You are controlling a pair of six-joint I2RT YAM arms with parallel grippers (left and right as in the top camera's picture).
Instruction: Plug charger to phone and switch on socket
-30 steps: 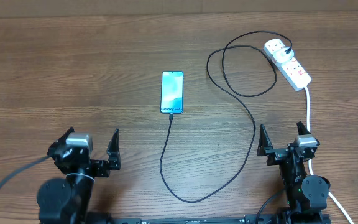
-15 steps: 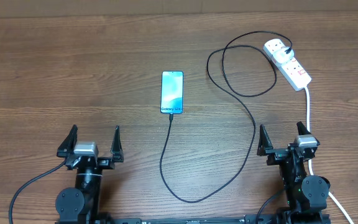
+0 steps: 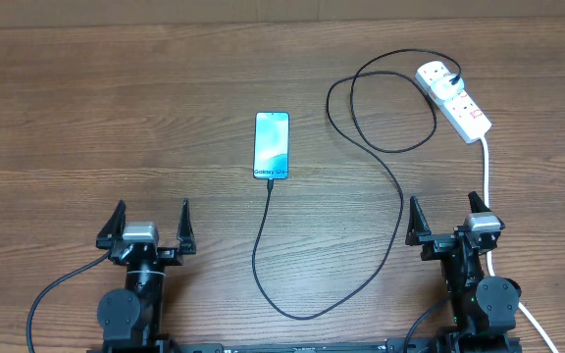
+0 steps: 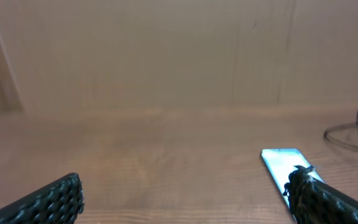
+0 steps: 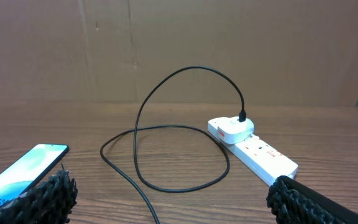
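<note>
Left tool and right tool seen spread wide, nothing gripped. Phone laid lengthwise, top pointed away from them; charger apparently seated at its near end.

Looped charger before socket

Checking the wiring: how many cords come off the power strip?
2. The black charger cable leaves the adapter at the far end of the power strip and loops to the phone. The thick white cord leaves its near end, running toward the right arm.
</note>
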